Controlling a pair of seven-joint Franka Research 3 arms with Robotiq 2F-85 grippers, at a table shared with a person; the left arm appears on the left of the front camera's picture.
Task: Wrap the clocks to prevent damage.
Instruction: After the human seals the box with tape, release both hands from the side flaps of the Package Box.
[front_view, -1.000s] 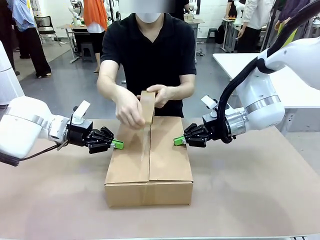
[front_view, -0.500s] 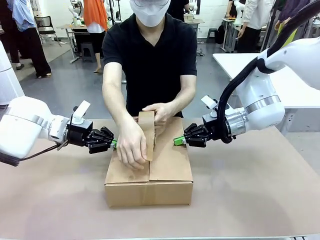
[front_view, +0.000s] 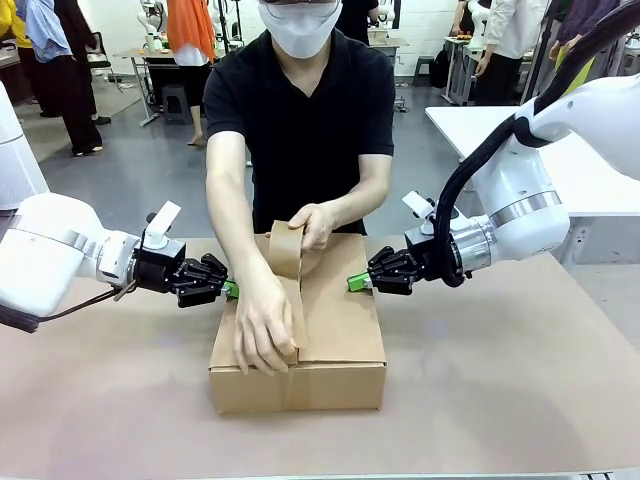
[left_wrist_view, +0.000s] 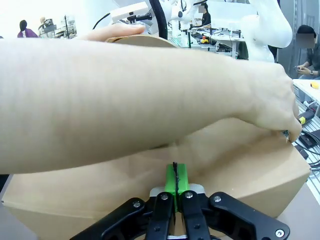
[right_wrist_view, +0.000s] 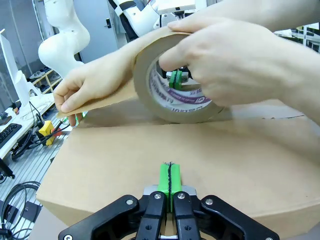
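A closed cardboard box (front_view: 330, 320) lies mid-table; no clocks are visible. A person's hand (front_view: 262, 325) presses brown tape along the lid seam near the front edge, while the other hand holds the tape roll (front_view: 287, 247) above the far end. My left gripper (front_view: 232, 289) is shut, its green pads against the box's left side (left_wrist_view: 220, 165). My right gripper (front_view: 356, 282) is shut too, its pads resting at the box's right edge (right_wrist_view: 200, 155). The roll (right_wrist_view: 172, 82) shows close up in the right wrist view, and the person's forearm (left_wrist_view: 125, 95) crosses the left wrist view.
Brown tabletop (front_view: 520, 390) spreads around the box. The person stands at the far side, leaning over the box. A white table (front_view: 470, 125) stands behind at the right, with other people farther back.
The person's hand slid the tape down the seam from the box's far end to its front edge, and the roll dropped lower. Both grippers stayed still.
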